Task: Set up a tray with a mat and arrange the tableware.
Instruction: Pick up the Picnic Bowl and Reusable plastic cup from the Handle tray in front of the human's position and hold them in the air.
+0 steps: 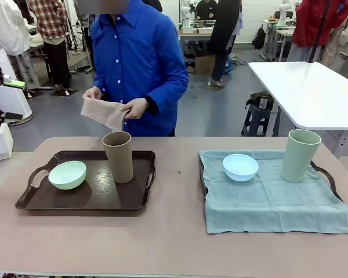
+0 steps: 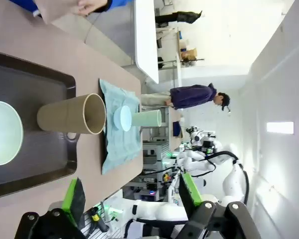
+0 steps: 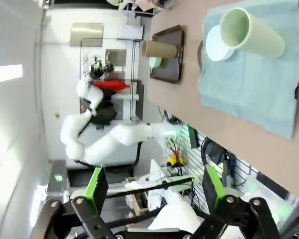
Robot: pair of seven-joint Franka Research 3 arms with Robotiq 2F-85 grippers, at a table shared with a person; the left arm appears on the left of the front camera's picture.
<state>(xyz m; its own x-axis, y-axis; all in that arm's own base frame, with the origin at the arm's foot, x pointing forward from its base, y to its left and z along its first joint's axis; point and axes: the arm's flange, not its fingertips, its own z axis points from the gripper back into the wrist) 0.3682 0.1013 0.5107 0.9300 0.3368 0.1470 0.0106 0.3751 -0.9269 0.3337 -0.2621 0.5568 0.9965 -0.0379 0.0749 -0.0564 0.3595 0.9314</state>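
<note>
Now matte brown tumbler (image 1: 118, 156) beside mint bowl (image 1: 67, 175) on tray (image 1: 101, 197); left gripper (image 2: 132, 196), right gripper (image 3: 154, 186) spread, empty.

**Open lanes at the near edge and down the middle**

You had bare table (image 1: 174, 249) free along the near edge and in the strip between the dark tray (image 1: 133, 202) and the teal mat (image 1: 272, 202). On the tray, the upright brown tumbler (image 1: 118, 156) stood in the way right of centre, with the mint bowl (image 1: 67, 175) near its left. The tray's right front was open. On the mat, the light blue bowl (image 1: 240, 167) and the pale green tumbler (image 1: 299, 155) blocked the far side, while the near half lay free. Behind the tray, past the far edge, the person's hands (image 1: 134, 108) held a cloth (image 1: 104, 114).
</note>
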